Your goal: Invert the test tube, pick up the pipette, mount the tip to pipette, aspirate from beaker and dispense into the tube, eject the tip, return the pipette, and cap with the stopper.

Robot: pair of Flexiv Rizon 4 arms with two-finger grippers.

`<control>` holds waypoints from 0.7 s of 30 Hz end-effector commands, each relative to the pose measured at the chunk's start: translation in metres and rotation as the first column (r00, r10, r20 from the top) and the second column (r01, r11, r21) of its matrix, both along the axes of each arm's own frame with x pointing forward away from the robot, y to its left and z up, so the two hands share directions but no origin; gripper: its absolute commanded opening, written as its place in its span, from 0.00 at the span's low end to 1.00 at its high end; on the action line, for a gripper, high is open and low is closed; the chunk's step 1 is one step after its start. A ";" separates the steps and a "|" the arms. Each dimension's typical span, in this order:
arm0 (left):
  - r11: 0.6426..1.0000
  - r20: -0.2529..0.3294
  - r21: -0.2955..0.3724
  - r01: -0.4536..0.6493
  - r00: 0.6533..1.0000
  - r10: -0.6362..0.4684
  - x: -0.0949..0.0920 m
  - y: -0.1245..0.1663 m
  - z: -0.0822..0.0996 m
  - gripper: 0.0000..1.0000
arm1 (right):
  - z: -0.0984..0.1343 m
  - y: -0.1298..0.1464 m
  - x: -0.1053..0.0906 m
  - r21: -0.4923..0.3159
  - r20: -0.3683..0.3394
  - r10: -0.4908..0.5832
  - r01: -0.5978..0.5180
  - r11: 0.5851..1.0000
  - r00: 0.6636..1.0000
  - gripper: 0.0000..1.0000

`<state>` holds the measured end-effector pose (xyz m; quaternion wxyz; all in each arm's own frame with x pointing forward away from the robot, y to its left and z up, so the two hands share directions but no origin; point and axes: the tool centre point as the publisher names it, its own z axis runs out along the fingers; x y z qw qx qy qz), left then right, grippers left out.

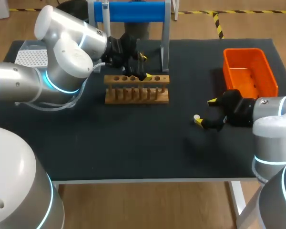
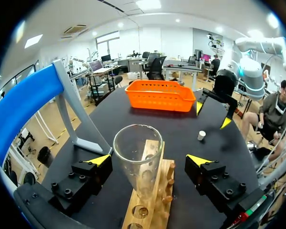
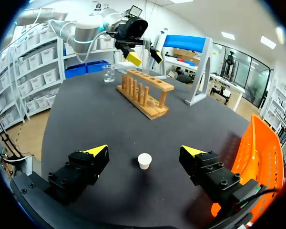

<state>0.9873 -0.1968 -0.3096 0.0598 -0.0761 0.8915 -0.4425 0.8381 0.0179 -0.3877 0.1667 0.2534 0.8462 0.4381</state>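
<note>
- Table: black; bore everything below.
- Stand: blue-barred, at far edge, behind rack.
- Basket: orange, at far right corner, beside right arm.
- Rack: wooden, mid-table before stand, with a row of holes on top and pegs along the front.
- Left claw: hung over rack, fingers spread wide to either side of tube, clear of the glass; held nothing.
- Right claw: low over table near basket, fingers wide apart; held nothing.
- Tube: clear glass, upright in a rack hole, mouth up, between left claw's fingers.
- Beaker: clear, on table past far end of rack.
- Stopper: small, white, on table between right claw's fingers, touched by neither; well apart from rack.
</note>
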 end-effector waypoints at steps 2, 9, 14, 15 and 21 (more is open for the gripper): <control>1.000 -0.003 0.001 0.002 1.000 -0.002 0.000 0.000 0.000 1.00 | -0.008 0.004 -0.002 -0.016 -0.012 -0.012 0.012 1.000 1.000 1.00; 1.000 -0.003 0.001 0.002 1.000 -0.002 0.000 0.000 0.000 1.00 | -0.015 0.005 -0.003 -0.024 -0.031 -0.027 0.026 0.999 0.999 1.00; 1.000 -0.003 0.001 0.002 1.000 -0.002 0.000 0.000 0.000 1.00 | -0.021 0.005 -0.003 -0.030 -0.043 -0.036 0.035 0.999 0.998 1.00; 1.000 -0.003 0.001 0.002 1.000 -0.002 0.000 0.000 0.000 1.00 | -0.022 0.004 -0.003 -0.031 -0.045 -0.037 0.036 0.999 0.998 1.00; 1.000 -0.003 0.001 0.002 1.000 -0.002 0.000 0.000 0.000 1.00 | -0.029 0.005 -0.004 -0.042 -0.052 -0.040 0.038 0.998 0.998 1.00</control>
